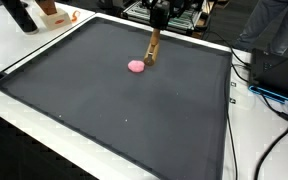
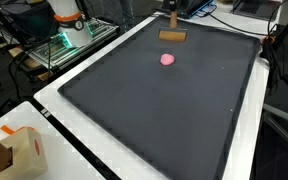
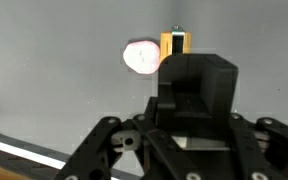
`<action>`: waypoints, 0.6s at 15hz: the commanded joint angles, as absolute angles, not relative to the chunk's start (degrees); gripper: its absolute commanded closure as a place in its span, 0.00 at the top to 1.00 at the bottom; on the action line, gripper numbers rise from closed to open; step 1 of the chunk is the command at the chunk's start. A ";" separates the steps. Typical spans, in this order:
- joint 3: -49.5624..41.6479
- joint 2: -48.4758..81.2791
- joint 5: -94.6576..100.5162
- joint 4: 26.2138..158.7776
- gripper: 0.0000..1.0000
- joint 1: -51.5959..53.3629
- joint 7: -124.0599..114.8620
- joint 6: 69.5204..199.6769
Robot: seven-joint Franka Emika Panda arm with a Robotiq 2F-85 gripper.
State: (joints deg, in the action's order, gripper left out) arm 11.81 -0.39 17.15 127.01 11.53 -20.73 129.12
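End effector (image 1: 157,28): apparently clenched on wooden tool (image 1: 153,47). Tool foot rests on dark mat (image 1: 104,110), just beside pink lump (image 1: 136,67), far side of mat. Handling, judged: keep foot flat, contact centred on lump, motion slow, lest lump slip sideways.

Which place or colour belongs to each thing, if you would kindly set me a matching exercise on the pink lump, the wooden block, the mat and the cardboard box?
Things:
1. pink lump
2. wooden block
3. mat
4. cardboard box

Descriptions:
a. dark grey, covering most of the white table
b. off the mat, near a corner of the table
c. brown, close to the mat's edge
d. lying on the mat, further in from that edge

Pairs: 1-d, 2-c, 3-a, 4-b
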 commanded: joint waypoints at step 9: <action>15.92 -1.95 35.70 133.02 0.24 15.15 -47.37 130.04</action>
